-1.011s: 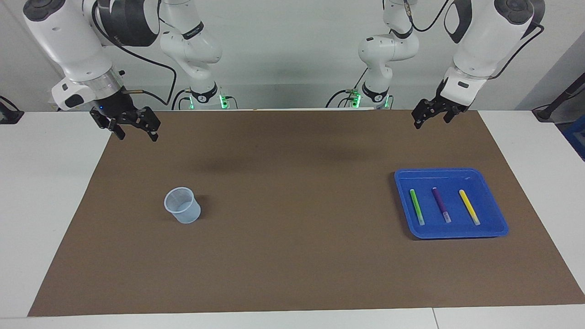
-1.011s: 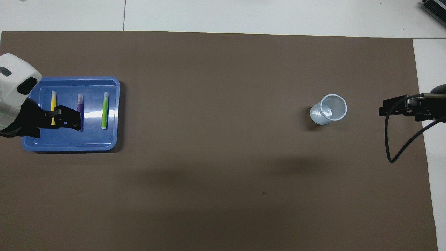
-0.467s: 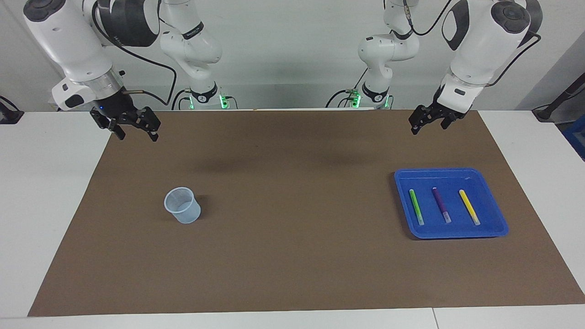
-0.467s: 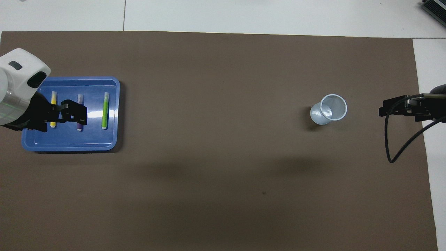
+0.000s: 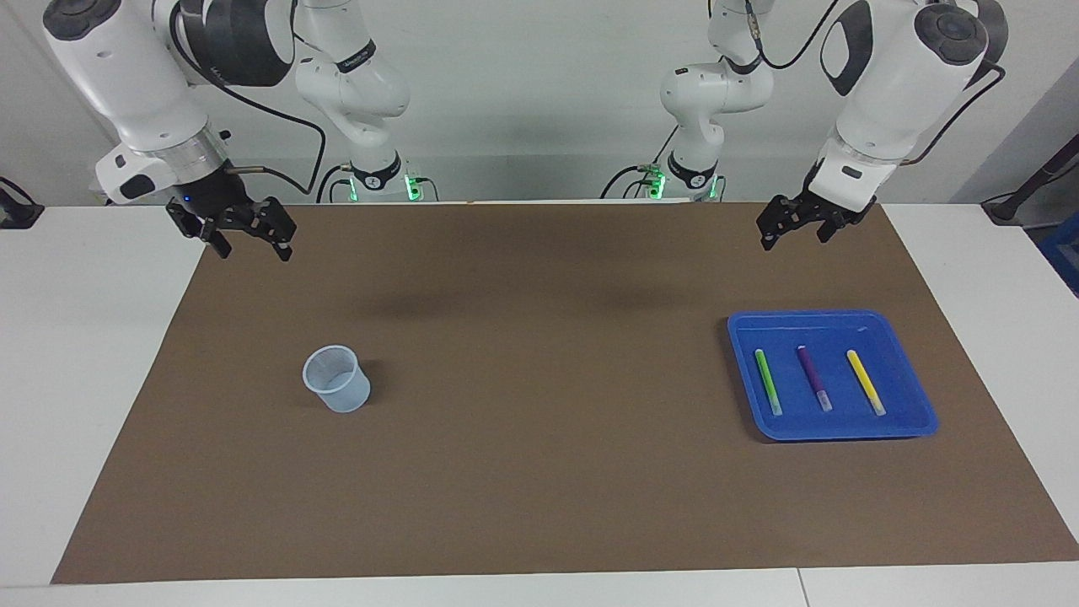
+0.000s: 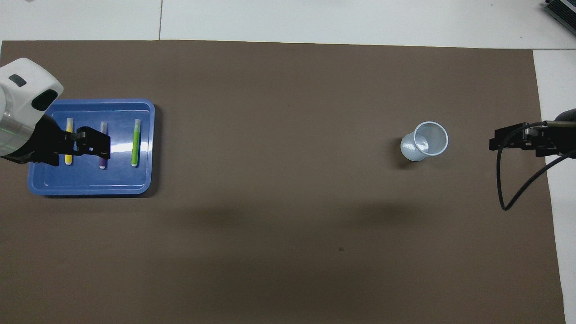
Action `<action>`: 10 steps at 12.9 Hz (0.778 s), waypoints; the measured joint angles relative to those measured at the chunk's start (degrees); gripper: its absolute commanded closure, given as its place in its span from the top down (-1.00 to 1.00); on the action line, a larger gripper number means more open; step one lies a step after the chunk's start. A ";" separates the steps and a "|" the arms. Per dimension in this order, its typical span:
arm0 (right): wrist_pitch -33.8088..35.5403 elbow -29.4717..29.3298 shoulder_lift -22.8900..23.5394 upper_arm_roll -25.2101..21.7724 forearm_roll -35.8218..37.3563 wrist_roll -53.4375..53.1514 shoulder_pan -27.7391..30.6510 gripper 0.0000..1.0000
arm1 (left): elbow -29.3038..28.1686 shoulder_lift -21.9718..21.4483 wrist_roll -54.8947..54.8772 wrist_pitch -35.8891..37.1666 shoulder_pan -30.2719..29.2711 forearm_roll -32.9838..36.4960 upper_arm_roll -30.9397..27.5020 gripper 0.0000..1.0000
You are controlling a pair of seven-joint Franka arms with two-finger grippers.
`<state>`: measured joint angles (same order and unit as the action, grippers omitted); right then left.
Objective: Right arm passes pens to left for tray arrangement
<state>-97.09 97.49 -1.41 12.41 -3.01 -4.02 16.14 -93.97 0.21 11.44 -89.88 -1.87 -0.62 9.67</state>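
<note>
All 3 pens lie in the blue tray [image 5: 915, 396] at the left arm's end of the table: the green pen [image 5: 768, 382], the purple pen [image 5: 814, 378] and the yellow pen [image 5: 866, 382]. They sit side by side and apart, roughly parallel, each with its long axis running toward and away from the robots and its pale end pointing away from them.

The left gripper [image 5: 792, 221] hangs in the air over the blue tray. From it, the tray lies below. It is by far the closer hand to the pens. Its fingers stand apart and hold nothing, touching nothing.

The right gripper [image 5: 249, 238] waits in the air over the mat at the right arm's end, well apart from the tray. Its jaws are spread wide and empty. Below it stands the translucent cup [image 5: 337, 379], upright, with nothing in it that I can see.

To my eye the arranging looks done, with no pen left outside the tray. Any further touch would fall to the left gripper, coming down across a pen's length.
</note>
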 measured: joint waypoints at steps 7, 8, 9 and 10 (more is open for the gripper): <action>0.00 0.00 0.00 0.03 0.00 0.00 0.00 1.00 | 0.68 -0.03 -0.43 -0.36 0.19 -0.15 0.02 1.00; 0.00 0.00 0.00 0.03 0.00 0.00 0.00 1.00 | 0.68 -0.03 -0.44 -0.36 0.22 -0.19 0.03 1.00; 0.00 0.00 0.00 0.03 0.00 0.00 0.00 1.00 | 0.68 -0.03 -0.44 -0.36 0.23 -0.25 0.03 1.00; 0.00 0.00 0.00 0.04 0.00 0.00 -0.01 1.00 | 0.68 -0.03 -0.44 -0.37 0.24 -0.30 0.03 1.00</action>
<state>-97.09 97.49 -1.41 12.45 -3.01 -4.02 16.13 -93.29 0.18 11.01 -90.25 -1.63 -0.92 9.70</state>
